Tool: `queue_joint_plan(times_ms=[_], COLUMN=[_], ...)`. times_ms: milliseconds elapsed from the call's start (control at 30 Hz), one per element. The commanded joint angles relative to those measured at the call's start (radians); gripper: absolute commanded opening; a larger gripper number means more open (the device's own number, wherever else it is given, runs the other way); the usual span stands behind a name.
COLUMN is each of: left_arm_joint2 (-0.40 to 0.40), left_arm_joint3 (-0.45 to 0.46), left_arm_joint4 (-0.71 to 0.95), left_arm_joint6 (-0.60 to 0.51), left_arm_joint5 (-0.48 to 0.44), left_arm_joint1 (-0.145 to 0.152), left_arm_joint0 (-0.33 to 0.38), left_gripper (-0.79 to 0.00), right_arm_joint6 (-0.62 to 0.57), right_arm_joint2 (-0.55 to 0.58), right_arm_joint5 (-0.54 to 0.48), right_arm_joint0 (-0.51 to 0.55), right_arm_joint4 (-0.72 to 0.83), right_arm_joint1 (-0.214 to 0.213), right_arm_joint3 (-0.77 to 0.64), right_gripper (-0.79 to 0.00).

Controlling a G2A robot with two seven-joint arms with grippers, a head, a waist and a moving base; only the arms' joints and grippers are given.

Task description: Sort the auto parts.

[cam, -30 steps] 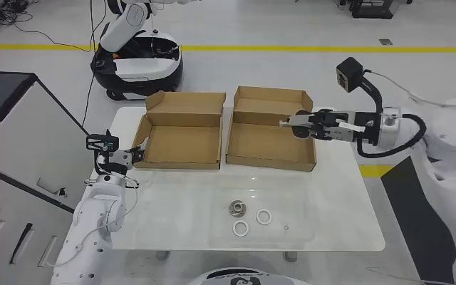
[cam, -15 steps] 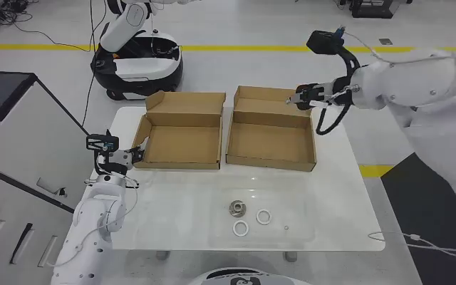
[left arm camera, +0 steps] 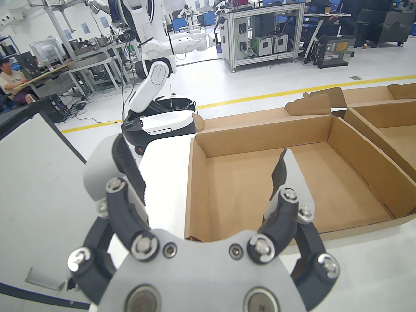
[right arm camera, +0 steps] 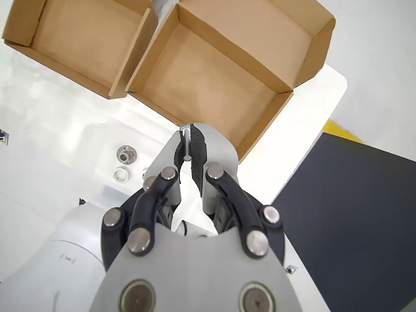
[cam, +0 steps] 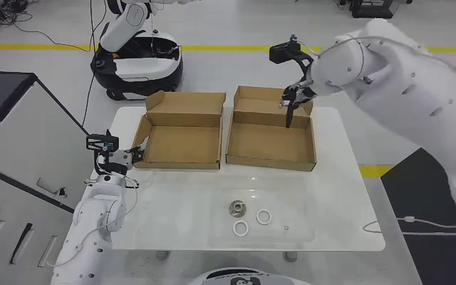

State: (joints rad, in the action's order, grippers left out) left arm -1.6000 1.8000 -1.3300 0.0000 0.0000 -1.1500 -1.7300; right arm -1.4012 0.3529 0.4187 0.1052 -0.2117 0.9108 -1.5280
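- The right pincer [right arm camera: 189, 133] is closed narrow on one threaded bolt [right arm camera: 186, 149]. The thread is plain in its wrist view and too small to tell from above.
- Under it is the right box [cam: 267, 142], one of two.
- Robotward of it, on the table [cam: 178, 214], lie one metal flange [cam: 236, 208] and two white rings [cam: 241, 229]. Its finger half covers one ring.
- The left pincer [left arm camera: 201, 154] is spread wide and empty, just beside the left box [left arm camera: 292, 170].

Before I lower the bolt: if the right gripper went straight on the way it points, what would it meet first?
Likely the right box's floor, with the bolt touching before the jaws. Depth is unclear, so it could instead be the box's front wall.
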Motion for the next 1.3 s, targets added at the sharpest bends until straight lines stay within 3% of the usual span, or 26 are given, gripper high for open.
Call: queue_joint_plan(times_ms=[0,233,500,700,1267], left_arm_joint2=[0.0,0.0,0.0,0.0,0.0], left_arm_joint3=[0.0,0.0,0.0,0.0,0.0], left_arm_joint4=[0.0,0.0,0.0,0.0,0.0], left_arm_joint6=[0.0,0.0,0.0,0.0,0.0], left_arm_joint5=[0.0,0.0,0.0,0.0,0.0], left_arm_joint1=[0.0,0.0,0.0,0.0,0.0], left_arm_joint0=[0.0,0.0,0.0,0.0,0.0], left_gripper=[0.0,0.0,0.0,0.0,0.0], right_arm_joint6=[0.013,0.078,0.135,0.171,0.215], right_arm_joint2=[-0.037,-0.181,-0.183,-0.183,-0.183], right_arm_joint5=[0.013,0.078,0.136,0.172,0.216], right_arm_joint0=[-0.005,-0.021,0.054,0.1,0.17], right_arm_joint4=[0.029,0.116,0.174,0.135,0.134], right_arm_joint1=[0.014,0.061,0.097,0.125,0.26], right_arm_joint3=[0.03,0.137,0.24,0.322,0.568], right_gripper=[-0.785,-0.785,-0.785,-0.785,-0.785])
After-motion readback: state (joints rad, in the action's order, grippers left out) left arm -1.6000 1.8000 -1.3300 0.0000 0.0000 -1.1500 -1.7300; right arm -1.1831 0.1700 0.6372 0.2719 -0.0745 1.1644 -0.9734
